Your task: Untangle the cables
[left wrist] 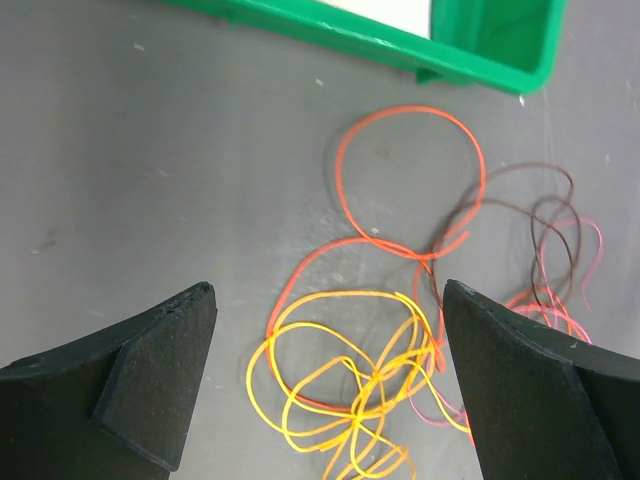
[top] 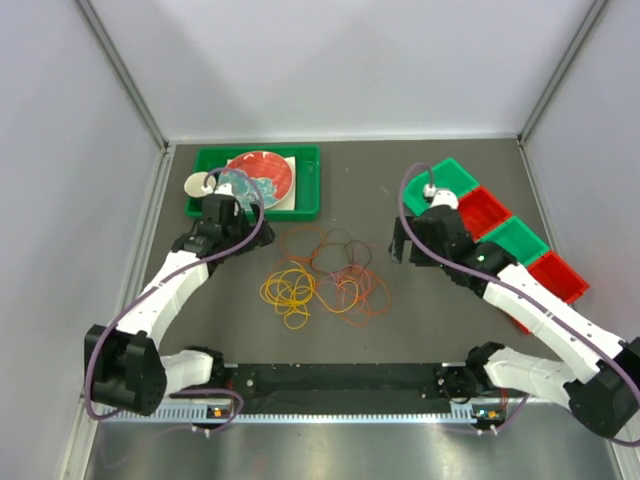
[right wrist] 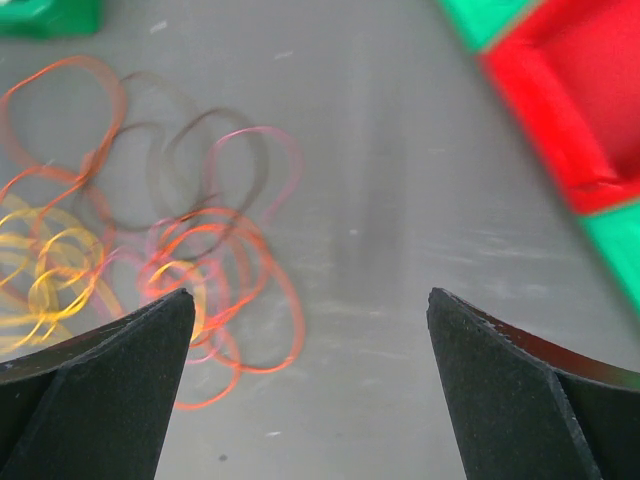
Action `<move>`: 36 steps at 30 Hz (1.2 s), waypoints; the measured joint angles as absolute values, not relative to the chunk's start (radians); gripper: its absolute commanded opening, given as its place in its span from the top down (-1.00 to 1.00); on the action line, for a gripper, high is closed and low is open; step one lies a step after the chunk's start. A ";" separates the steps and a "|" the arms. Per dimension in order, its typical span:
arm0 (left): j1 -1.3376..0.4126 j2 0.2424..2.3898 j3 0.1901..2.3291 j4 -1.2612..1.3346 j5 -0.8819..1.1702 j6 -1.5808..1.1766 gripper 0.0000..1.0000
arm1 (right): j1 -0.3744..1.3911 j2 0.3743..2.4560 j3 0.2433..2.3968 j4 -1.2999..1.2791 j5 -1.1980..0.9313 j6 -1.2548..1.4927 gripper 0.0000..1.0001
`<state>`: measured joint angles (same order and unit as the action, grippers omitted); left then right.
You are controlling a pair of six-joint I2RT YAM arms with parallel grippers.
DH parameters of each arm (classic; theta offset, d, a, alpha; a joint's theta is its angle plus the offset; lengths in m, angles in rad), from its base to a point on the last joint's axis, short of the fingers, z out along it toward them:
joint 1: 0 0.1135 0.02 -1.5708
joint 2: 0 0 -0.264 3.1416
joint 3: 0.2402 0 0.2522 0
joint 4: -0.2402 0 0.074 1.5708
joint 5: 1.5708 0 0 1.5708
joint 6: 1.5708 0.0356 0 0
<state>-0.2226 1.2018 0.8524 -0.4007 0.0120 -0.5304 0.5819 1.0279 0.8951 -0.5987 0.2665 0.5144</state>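
**Operator:** How many of each thing do I have?

**Spotter:** You have one green tray holding one round red disc. Far to the tray's right there is a row of four small bins, two green and two red, alternating. You have one tangle of cables on the surface, just beyond the tray's near right corner, on the side toward the arm bases.

**Operator:** And the loops in it?

**Spotter:** The orange ones lie closest to the tray. You can pick out one round orange loop and a second orange arc beside it. The yellow loops are bunched on the side farthest from the tray, and they overlap too much to count. The dark maroon and pinkish-red loops lie on the side away from the tray's corner, and I can't count those either.

**Operator:** How are my arms placed?

**Spotter:** You have two. Your left arm slants up from its base, and its wrist sits over the tray's near edge. The left pincer is spread wide and pinches nothing. It hangs above the surface, with the yellow loops lying between its fingers in the left wrist view.

**Operator:** And the right?

**Spotter:** Your right arm slants in from the opposite side and ends well to the right of the tray, close to the bins. The right pincer is also spread wide and empty. It is above bare surface, with the tangle off to its tray side.
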 measured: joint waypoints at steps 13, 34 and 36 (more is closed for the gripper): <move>-0.537 1.278 0.846 -0.438 -0.056 -0.541 -0.98 | 0.767 1.267 0.899 -0.452 0.215 0.558 -0.97; -0.472 1.169 0.782 -0.489 -0.164 -0.618 -0.98 | 0.770 1.829 1.277 -0.378 0.165 0.465 1.00; -0.472 1.169 0.782 -0.491 -0.173 -0.619 -0.98 | 0.770 1.845 1.297 -0.393 0.171 0.465 1.00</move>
